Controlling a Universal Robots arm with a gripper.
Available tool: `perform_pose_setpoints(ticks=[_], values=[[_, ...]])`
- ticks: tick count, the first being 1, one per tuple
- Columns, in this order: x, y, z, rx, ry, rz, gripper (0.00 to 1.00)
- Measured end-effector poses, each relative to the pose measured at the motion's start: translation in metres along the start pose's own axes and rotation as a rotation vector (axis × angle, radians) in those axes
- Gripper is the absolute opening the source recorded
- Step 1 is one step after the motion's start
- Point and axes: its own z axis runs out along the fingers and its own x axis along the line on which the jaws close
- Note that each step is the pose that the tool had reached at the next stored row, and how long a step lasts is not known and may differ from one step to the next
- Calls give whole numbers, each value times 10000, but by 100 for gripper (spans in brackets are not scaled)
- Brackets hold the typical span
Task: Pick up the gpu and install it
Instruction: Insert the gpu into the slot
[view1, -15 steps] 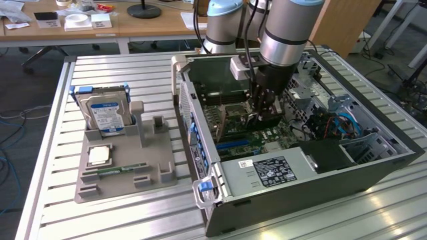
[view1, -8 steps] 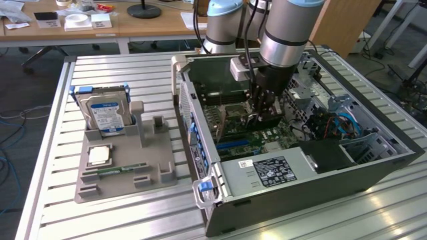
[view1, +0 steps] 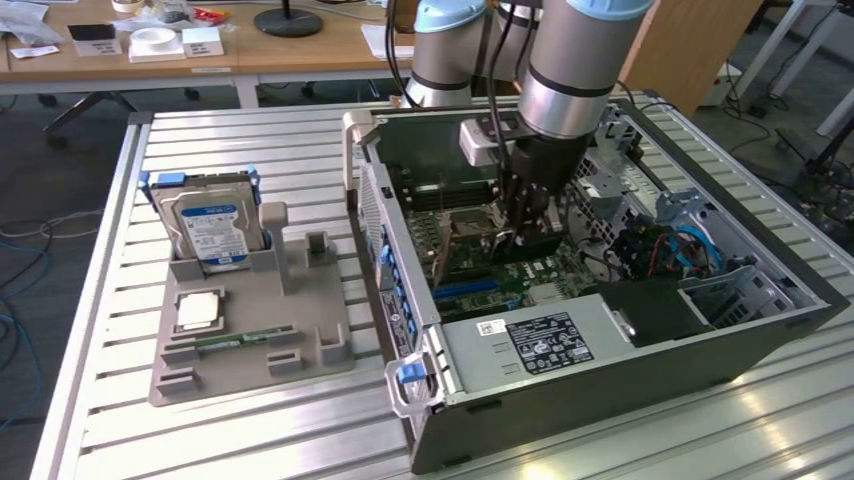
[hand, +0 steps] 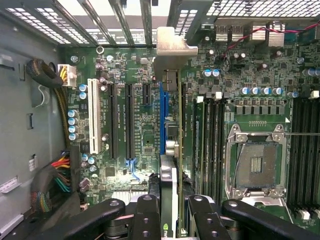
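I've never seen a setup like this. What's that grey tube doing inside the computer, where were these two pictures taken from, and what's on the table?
The grey tube is a robot arm with a gripper at its tip. One picture comes from a camera off the arm, the other from a camera on the arm's wrist, looking at the motherboard. On the slatted metal table lies an open computer case. On the exterior view's left, a grey holder carries an upright hard drive, a square silver chip and a green memory stick. The gripper is shut on the gpu, a thin card seen edge-on, lined up along the motherboard's slots.
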Motion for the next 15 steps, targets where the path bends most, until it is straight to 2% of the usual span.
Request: perform_pose_setpoints(ticks=[6,15], values=[[45,3,0,1,-1,-6,27],[93,54,4,0,0,-10,27]])
